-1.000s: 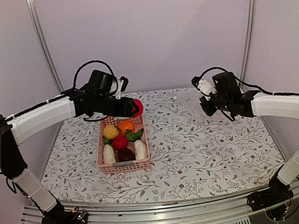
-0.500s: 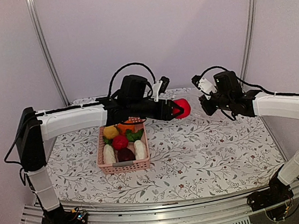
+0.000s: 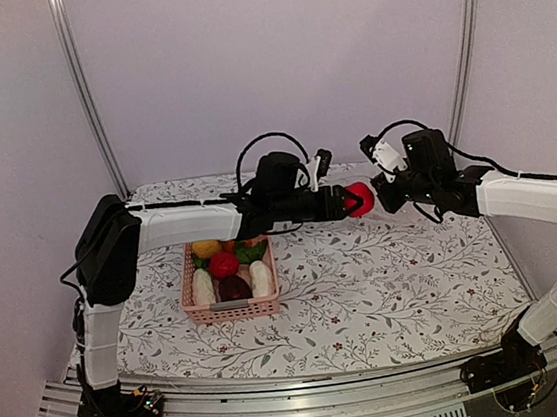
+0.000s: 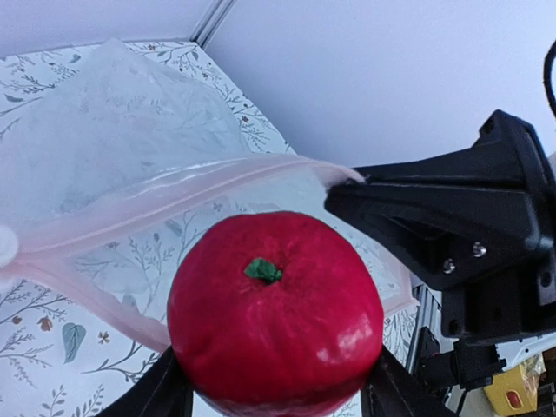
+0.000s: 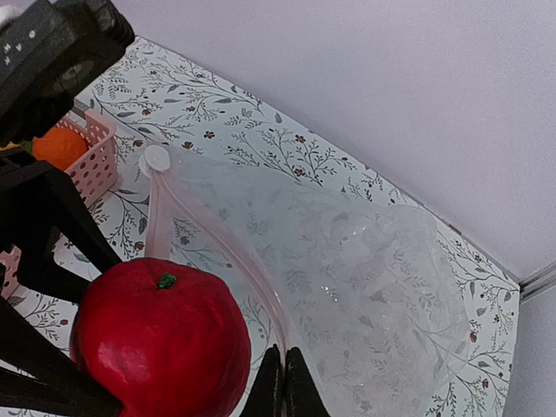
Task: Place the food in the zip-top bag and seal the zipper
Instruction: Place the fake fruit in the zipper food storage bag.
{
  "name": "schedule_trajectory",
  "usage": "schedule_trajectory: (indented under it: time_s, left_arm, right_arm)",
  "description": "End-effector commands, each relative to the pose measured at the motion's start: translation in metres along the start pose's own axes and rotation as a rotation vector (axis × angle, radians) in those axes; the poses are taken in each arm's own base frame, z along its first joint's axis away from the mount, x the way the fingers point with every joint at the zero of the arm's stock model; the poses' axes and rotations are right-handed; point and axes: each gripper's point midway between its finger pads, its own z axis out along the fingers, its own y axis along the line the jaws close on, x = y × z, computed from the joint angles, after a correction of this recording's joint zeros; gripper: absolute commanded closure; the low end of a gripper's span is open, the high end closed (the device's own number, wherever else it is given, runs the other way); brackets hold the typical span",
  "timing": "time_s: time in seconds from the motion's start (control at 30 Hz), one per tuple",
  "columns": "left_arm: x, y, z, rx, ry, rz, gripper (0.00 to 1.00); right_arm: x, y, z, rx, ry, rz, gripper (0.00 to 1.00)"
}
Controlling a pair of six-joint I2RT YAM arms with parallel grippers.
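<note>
L gripper (image 3: 350, 200) holds a red toy fruit (image 3: 360, 199) at the bag mouth, centre-right of the top view.

Detail: L fingers clamped on either side of the red fruit (image 4: 274, 313), green stem facing the L wrist cam; fruit sits just in front of the zip-top bag (image 4: 130, 174) opening. R gripper (image 5: 283, 382), jaws together, pinches the bag's edge at bottom centre of the R wrist view, holding the clear bag (image 5: 347, 261) up w/ its mouth gaping; the zipper (image 4: 174, 195) runs as a pale pink strip across the L wrist frame, above & around the fruit. Rest of the food (image 3: 227, 265) (yellow, orange, red, maroon, white pcs) lies in the pink basket (image 3: 232, 310), centre-left of top view, on the floral table (image 3: 388, 287).
</note>
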Motion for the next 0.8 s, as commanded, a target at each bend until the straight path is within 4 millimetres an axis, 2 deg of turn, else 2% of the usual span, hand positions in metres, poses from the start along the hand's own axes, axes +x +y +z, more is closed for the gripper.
schedule_trajectory:
  time_s: [0.0,0.1,0.17,0.27,0.33,0.47,0.5,0.63,0.77]
  left_arm:
    - [-0.008,0.015,0.01,0.003,-0.068,-0.059,0.55]
    - [-0.012,0.025,0.015,-0.016,-0.093,-0.1,0.54]
    - [-0.017,0.031,0.017,-0.039,-0.109,-0.124,0.5]
    - [-0.025,0.036,0.02,-0.08,-0.127,-0.169,0.31]
    - [-0.03,0.035,0.019,-0.09,-0.141,-0.176,0.22]
    - [-0.039,0.024,0.007,-0.082,-0.166,-0.169,0.09]
    - [-0.041,0.02,0.003,-0.076,-0.169,-0.171,0.01]
    - [-0.046,0.001,-0.013,-0.024,-0.18,-0.158,0.0]
    - [-0.053,-0.031,-0.031,0.037,-0.196,-0.067,0.0]
  right_arm:
    - [-0.009,-0.005,-0.011,-0.008,-0.032,0.035,1.0]
    - [-0.01,-0.003,-0.013,-0.028,-0.04,0.043,1.0]
    - [-0.009,0.001,-0.013,-0.048,-0.04,0.042,1.0]
    - [-0.004,0.0,-0.009,-0.041,-0.021,0.035,1.0]
    - [-0.002,-0.001,-0.007,-0.035,-0.011,0.036,1.0]
    - [0.0,-0.006,-0.006,-0.024,-0.004,0.053,1.0]
    - [0.001,-0.009,-0.006,-0.015,-0.002,0.056,1.0]
    - [0.007,-0.024,-0.003,0.021,0.015,0.075,1.0]
    - [0.013,-0.029,0.0,0.032,0.03,0.082,1.0]
